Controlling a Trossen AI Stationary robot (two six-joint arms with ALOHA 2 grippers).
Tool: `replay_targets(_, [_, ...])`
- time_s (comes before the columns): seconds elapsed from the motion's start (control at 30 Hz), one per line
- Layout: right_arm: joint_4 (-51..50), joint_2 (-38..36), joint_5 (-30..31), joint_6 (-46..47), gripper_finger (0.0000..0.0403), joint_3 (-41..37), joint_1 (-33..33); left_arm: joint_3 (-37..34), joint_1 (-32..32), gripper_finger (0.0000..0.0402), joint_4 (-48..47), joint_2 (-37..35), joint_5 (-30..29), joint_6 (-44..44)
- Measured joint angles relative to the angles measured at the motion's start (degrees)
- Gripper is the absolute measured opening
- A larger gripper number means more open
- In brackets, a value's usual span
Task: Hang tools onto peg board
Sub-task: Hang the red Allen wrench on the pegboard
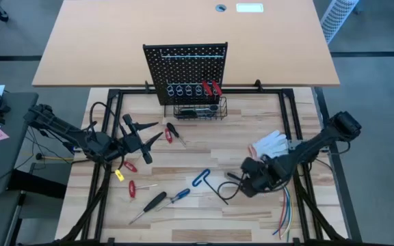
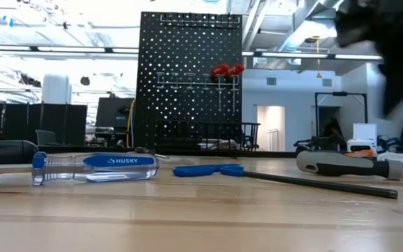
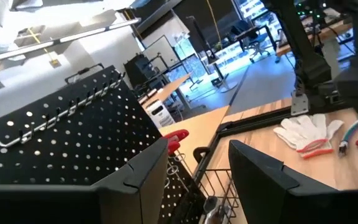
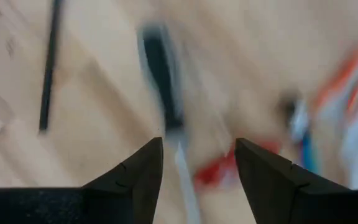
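Observation:
The black peg board (image 1: 185,65) stands upright at the table's far side, with a wire basket (image 1: 200,109) at its base. Red-handled tools (image 1: 211,87) hang in its ring holders. Lying flat on the table are small red pliers (image 1: 172,132), red-handled screwdrivers (image 1: 130,166), a black screwdriver (image 1: 152,203), a blue screwdriver (image 1: 180,196) and a blue hex key (image 1: 202,178). My left gripper (image 1: 149,137) is open and empty, near the pliers and facing the board (image 3: 61,137). My right gripper (image 1: 234,181) is open, low over a black-handled tool (image 4: 160,87); that view is blurred.
A white glove (image 1: 269,143) lies at the right, behind my right arm. A bundle of coloured wires (image 1: 286,212) lies at the near right. A small yellow piece (image 1: 120,175) lies among the left tools. A black frame (image 1: 299,123) borders the work area.

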Motion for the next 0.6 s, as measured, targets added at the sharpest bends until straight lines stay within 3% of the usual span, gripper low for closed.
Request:
replay_targets(0.13, [-6.72, 0.84, -7.43, 17.15, 0.0199, -0.11, 2.37, 0.3, 0.0, 0.0166, -2.47, 0.01, 0.0, -1.91])
replay_targets(0.27, [-7.1, 0.84, -10.26, 27.12, 0.0188, -2.98, 1.86, 0.31, 0.0, 0.0166, -3.24, 0.0, -0.02, -2.15])
replay_targets(0.6, [7.24, 0.84, -11.85, 23.05, 0.0152, -10.45, -5.54, 0.31, 0.0, 0.0166, -2.88, 0.02, -0.06, -1.61])
